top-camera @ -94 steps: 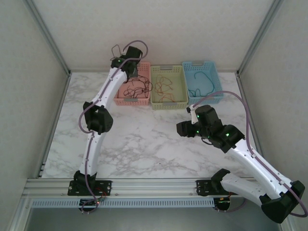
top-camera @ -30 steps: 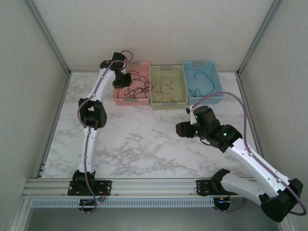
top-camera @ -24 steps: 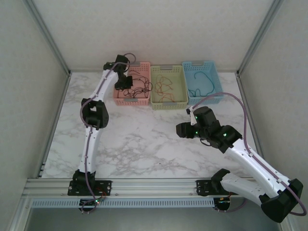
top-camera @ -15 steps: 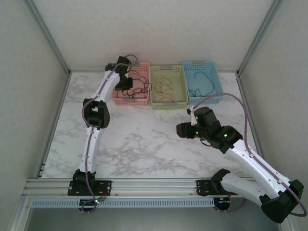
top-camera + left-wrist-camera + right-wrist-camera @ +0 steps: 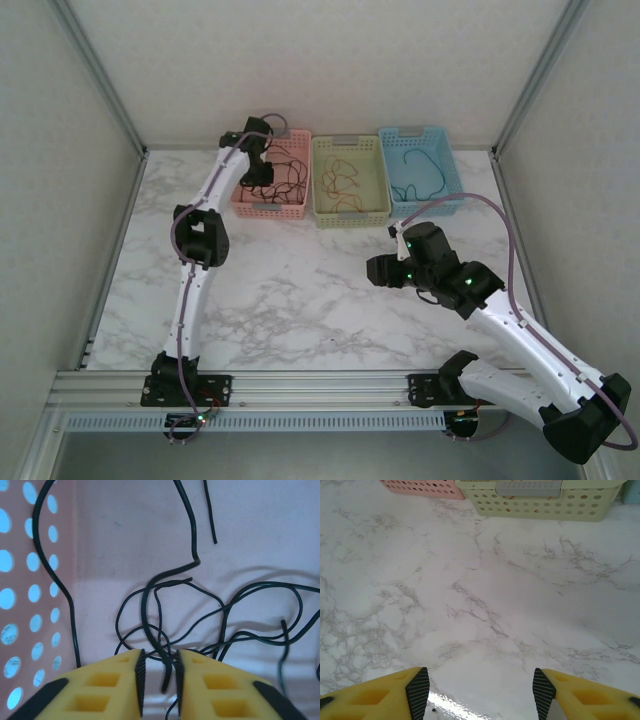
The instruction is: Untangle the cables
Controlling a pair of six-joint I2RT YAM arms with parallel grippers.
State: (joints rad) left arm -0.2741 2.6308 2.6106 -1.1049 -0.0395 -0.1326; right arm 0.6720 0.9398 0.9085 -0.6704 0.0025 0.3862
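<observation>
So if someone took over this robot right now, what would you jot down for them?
Left gripper: jaws slightly apart inside the pink basket, black cables running between them, none visibly pinched.
Right gripper: jaws open, empty, over the bare marble table.
Cables: black cables in the pink basket, orange cables in the green basket, blue cable in the blue basket.
Done: cables lie in three baskets, seemingly by colour.
Left: the black cables look looped over each other and probably need separating.
</observation>
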